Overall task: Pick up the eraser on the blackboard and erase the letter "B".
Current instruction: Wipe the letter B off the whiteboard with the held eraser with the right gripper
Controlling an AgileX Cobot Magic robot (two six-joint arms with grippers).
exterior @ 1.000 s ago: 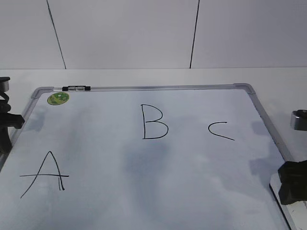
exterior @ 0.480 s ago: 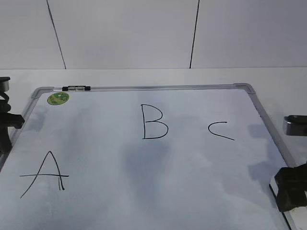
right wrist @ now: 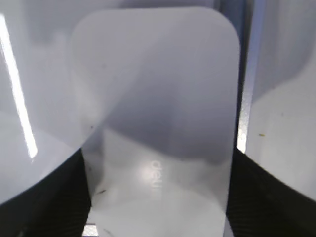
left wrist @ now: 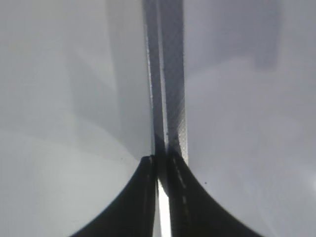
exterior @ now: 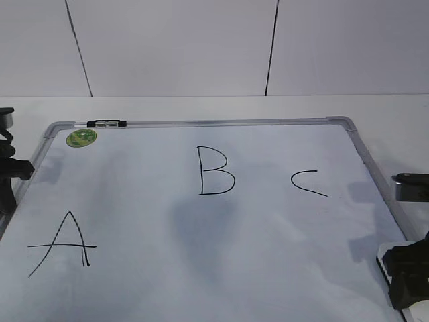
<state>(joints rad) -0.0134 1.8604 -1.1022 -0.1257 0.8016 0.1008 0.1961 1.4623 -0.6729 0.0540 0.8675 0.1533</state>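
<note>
Blackboard [exterior: 268, 255]: large white board, grey metal frame, rounded corners, lying flat on a white table [exterior: 201, 107]; surface faintly smudged. Letter "B" [exterior: 215, 171]: thin black strokes, upper middle of the board, intact, between an "A" [exterior: 62, 243] at lower left and a "C" [exterior: 308, 182] to its right. Eraser [right wrist: 160, 113]: white rounded block with small grey lettering, at the board's lower right edge beside the frame, lying between the spread fingers of the right gripper [right wrist: 158, 197] (whether they touch its sides is unclear). Left gripper [left wrist: 162, 197]: closed, empty, over the left frame rail. Green round sticker [exterior: 81, 137]: top left corner.
</note>
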